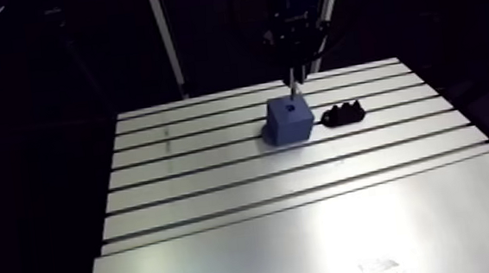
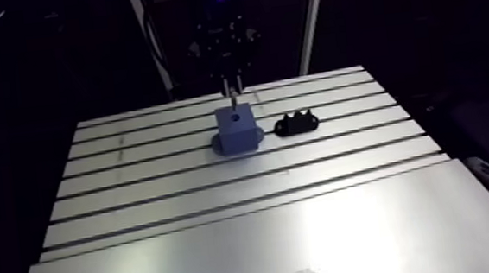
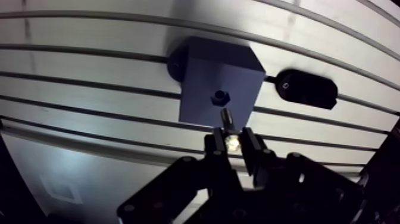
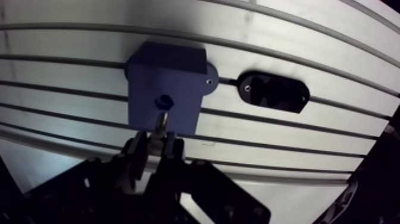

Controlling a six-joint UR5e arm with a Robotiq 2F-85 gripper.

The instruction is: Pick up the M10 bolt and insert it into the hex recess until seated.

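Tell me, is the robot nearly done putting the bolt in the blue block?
About halfway. Done: the bolt is picked up, pinched in the gripper. Happening now: it hangs tip-down close to the hex recess in the top of the blue block, not in yet. Left: lower it in until it sits.

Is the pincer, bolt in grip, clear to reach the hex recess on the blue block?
Probably yes. The pincer holds the bolt just above the blue block, its tip close to the hex recess, nothing between them. The black holder sits off to the side, apart.
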